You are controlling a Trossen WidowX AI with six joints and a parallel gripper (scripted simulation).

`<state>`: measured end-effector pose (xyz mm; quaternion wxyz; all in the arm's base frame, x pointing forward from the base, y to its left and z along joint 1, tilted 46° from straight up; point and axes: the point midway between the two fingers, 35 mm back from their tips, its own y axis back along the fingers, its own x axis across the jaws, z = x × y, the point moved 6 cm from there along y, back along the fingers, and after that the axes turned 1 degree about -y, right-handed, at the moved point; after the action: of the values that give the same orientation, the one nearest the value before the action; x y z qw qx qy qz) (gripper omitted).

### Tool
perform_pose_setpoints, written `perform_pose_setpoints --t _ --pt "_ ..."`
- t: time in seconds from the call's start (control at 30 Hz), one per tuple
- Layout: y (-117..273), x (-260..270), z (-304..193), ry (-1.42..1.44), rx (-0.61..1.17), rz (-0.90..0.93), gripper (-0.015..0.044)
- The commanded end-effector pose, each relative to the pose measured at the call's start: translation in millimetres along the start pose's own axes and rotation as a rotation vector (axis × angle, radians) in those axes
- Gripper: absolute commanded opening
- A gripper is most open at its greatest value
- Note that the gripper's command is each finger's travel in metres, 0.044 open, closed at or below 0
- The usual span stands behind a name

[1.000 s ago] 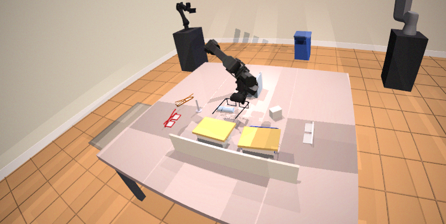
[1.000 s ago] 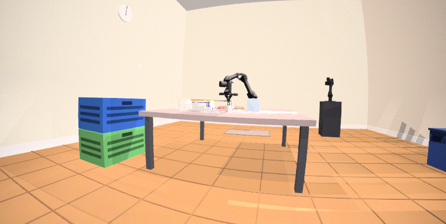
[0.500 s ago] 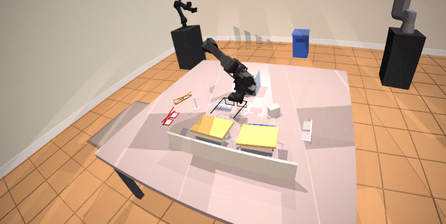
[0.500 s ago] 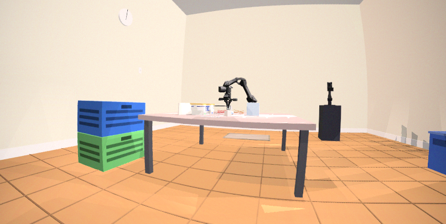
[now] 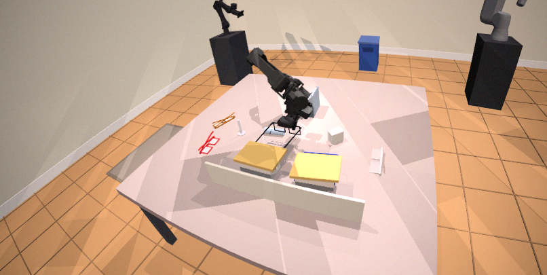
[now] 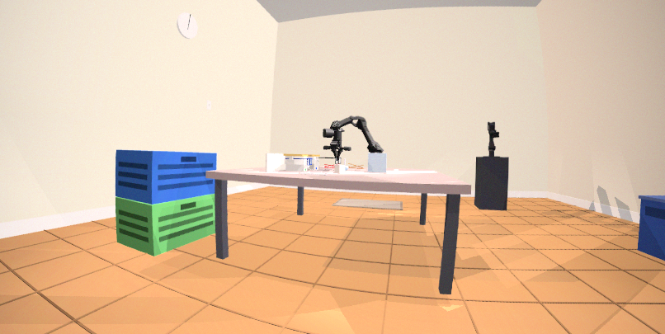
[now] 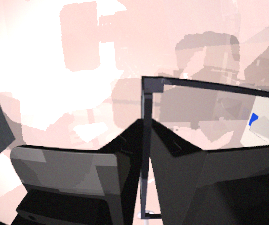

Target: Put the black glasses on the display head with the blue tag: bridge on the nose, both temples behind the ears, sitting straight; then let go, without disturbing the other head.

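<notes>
My gripper (image 5: 288,126) (image 6: 337,160) (image 7: 145,124) is shut on the black glasses (image 5: 264,132) (image 7: 214,85), holding the front frame above the table. Their temples point toward the left display head (image 5: 260,155), the ends near its yellow top; contact cannot be told. The right display head (image 5: 315,166), also yellow-topped, has blue glasses (image 5: 320,153) at its front. A blue tag (image 7: 253,119) on a pale surface shows at the right of the wrist view. Which head bears it is unclear in the top view. The noses and ears are hidden.
A cream board (image 5: 283,192) stands behind both heads. A light-blue cylinder (image 5: 276,132) lies below the glasses. A white cube (image 5: 335,135), a white post (image 5: 240,127), red glasses (image 5: 208,145), orange glasses (image 5: 223,120) and a pale blue panel (image 5: 314,101) (image 6: 376,162) are around.
</notes>
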<state>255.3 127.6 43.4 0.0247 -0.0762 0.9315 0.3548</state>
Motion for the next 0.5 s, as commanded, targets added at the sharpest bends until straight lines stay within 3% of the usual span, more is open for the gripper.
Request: perform_pose_setpoints --t 0.0,0.47 --pt "-1 -6 0 0.005 0.004 -0.001 0.0000" --pt "-1 -28 0 0.005 0.004 -0.002 0.0000"
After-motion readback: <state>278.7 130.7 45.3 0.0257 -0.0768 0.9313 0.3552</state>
